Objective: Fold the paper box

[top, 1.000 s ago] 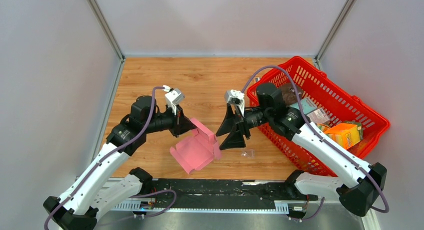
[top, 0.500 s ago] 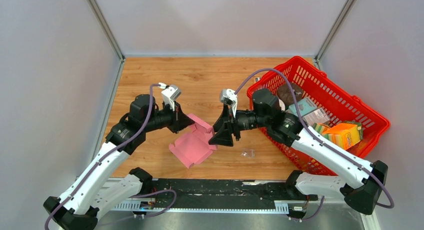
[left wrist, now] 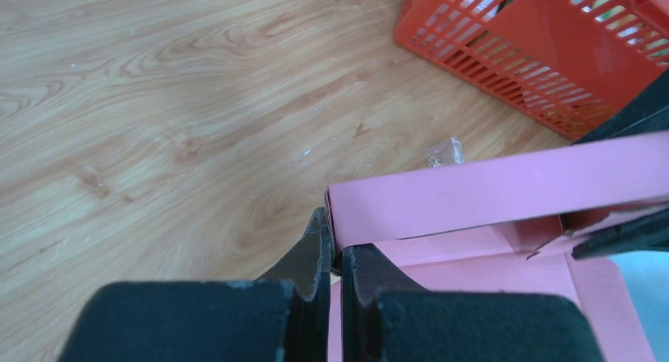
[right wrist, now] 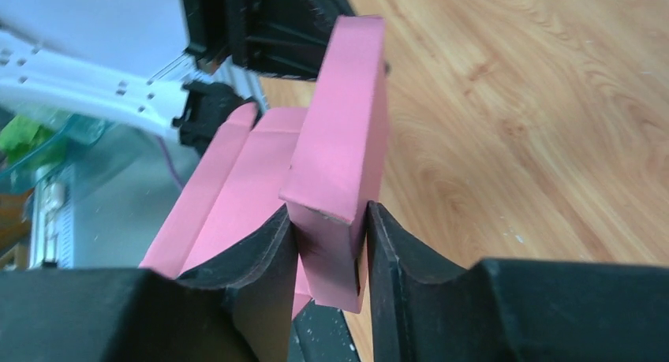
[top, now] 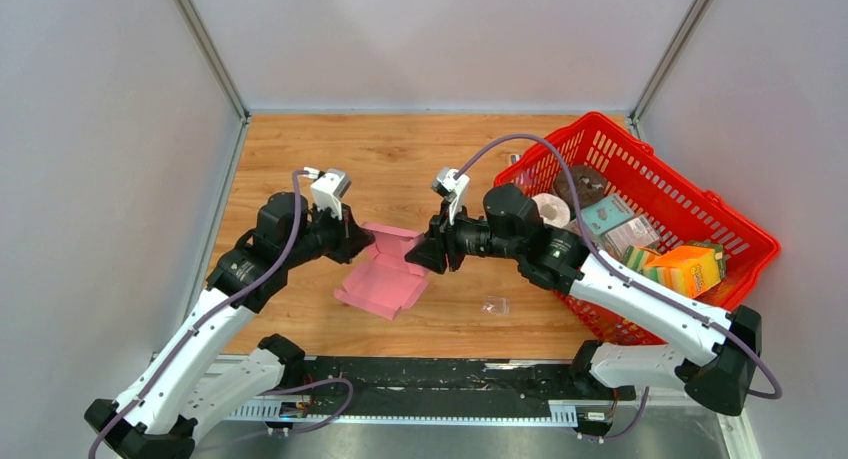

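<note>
The pink paper box [top: 385, 281] is partly folded and held well above the wooden table between both arms. My left gripper [top: 360, 243] is shut on its far left edge; in the left wrist view the jaws [left wrist: 335, 255] pinch the corner of a raised pink wall [left wrist: 489, 190]. My right gripper [top: 422, 256] is closing on the box's right side; in the right wrist view the fingers [right wrist: 331, 248] close around a doubled-over pink wall [right wrist: 341, 161] from both sides. The box's floor [right wrist: 237, 181] slopes away to the left.
A red basket [top: 742, 231] with an orange box [top: 688, 269], a teal box, tape rolls and other goods stands at the right. A small clear plastic scrap [top: 494, 305] lies on the table near the box, also in the left wrist view [left wrist: 446, 151]. Grey walls enclose the table.
My right gripper moved left from wide open beside the box and is closing on its right wall. My left gripper and the box shifted slightly left and back.
</note>
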Action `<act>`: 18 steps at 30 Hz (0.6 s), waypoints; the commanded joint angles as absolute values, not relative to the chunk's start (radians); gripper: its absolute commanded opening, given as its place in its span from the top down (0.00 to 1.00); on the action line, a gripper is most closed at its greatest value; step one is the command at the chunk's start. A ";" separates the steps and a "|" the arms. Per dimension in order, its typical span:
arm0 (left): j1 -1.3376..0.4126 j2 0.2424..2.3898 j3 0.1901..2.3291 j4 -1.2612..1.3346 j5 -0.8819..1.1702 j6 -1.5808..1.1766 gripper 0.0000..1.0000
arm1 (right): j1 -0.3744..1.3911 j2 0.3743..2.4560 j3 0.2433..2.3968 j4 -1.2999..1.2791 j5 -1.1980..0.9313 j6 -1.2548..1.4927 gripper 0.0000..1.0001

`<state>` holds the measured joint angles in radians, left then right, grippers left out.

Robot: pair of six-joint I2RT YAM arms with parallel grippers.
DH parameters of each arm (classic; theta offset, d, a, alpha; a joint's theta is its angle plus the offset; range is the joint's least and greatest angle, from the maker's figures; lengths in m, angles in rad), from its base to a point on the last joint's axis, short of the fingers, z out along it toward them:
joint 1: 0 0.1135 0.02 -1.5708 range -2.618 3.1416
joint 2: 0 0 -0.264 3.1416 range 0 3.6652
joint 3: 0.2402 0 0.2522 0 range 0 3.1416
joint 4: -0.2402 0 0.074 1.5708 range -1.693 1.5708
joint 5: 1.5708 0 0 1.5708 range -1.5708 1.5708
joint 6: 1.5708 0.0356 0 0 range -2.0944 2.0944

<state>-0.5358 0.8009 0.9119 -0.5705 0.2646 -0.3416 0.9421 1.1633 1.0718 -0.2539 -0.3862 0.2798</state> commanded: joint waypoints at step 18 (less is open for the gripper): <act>-0.606 0.770 1.028 -0.709 -0.074 -0.393 1.00 | 1.065 1.290 1.204 -0.348 0.340 0.341 0.50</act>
